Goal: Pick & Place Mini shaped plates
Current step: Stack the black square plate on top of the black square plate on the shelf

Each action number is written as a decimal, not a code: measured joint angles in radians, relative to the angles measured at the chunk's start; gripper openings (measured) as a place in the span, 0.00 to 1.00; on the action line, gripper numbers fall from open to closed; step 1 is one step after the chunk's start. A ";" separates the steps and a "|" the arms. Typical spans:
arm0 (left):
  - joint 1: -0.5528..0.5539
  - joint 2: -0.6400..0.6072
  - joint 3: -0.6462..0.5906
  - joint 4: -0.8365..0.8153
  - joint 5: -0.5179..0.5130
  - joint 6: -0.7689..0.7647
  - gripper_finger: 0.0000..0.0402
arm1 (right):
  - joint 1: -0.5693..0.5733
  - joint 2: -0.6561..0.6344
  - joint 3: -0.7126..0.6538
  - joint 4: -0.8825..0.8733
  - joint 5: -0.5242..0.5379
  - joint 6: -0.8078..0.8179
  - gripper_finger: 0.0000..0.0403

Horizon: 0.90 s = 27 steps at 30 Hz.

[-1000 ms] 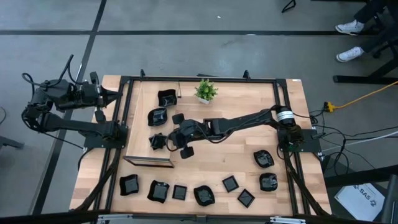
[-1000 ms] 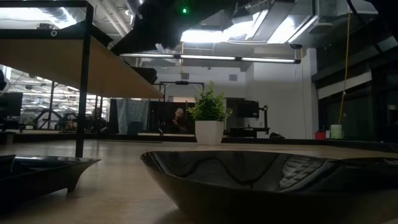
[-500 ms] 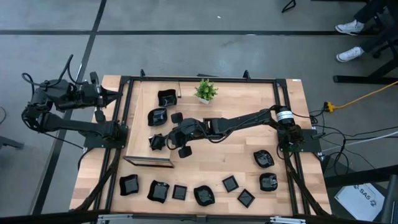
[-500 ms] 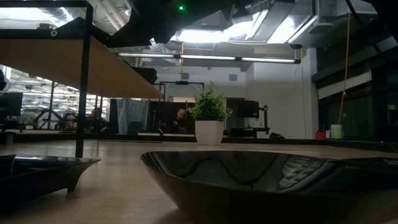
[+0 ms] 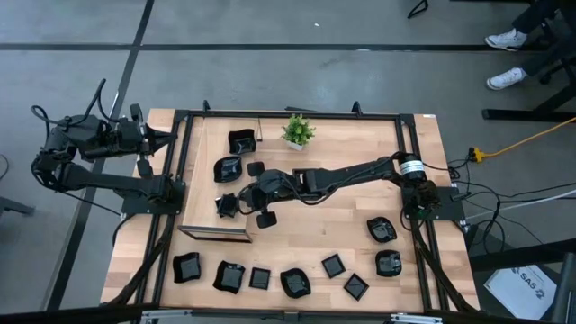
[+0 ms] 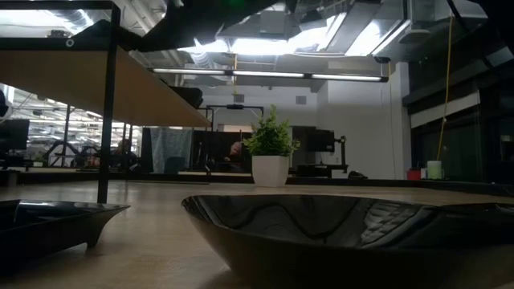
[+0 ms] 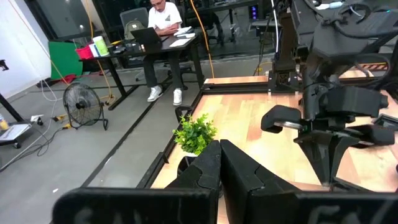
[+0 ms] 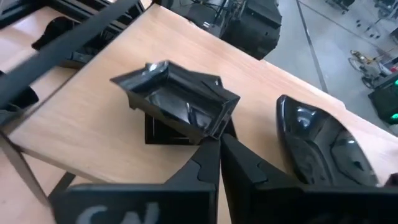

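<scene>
The right arm (image 5: 360,171) reaches from its base at the table's right edge leftward across the table's middle, stretched low and nearly straight, with the wrist turned toward the left half of the board. The right gripper (image 5: 241,202) sits beside a tilted square plate (image 5: 227,205) that is over a raised wooden shelf panel (image 5: 216,232). In the right wrist view the two dark fingers (image 8: 208,163) are drawn close together, with only a thin gap, their tips right at the near corner of that square plate (image 8: 177,102), which sits tipped over a flat square plate (image 8: 163,132); whether the tips pinch its rim cannot be told. A rounded plate (image 8: 323,146) lies just beside it.

The left arm (image 5: 90,157) waits folded back off the table's left side, its gripper (image 5: 166,137) pointing toward the table's far-left corner; in its wrist view the fingers (image 7: 208,171) are pressed together and hold nothing.

Other mini black plates lie elsewhere: one more near the far left part of the table (image 5: 241,139), and a row along the near edge (image 5: 261,277), with two more toward the right (image 5: 382,229). A small potted plant (image 5: 297,130) stands at the far middle.
</scene>
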 joint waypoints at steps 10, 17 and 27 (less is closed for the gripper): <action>0.000 0.000 0.000 0.000 0.000 0.000 0.01 | 0.000 0.000 0.051 -0.009 -0.018 -0.010 0.02; 0.000 0.000 0.000 0.000 0.000 0.000 0.01 | -0.014 0.000 0.051 -0.006 -0.016 0.001 0.02; 0.000 0.000 0.000 0.000 0.000 0.000 0.01 | -0.001 -0.022 0.051 -0.165 0.107 0.053 0.03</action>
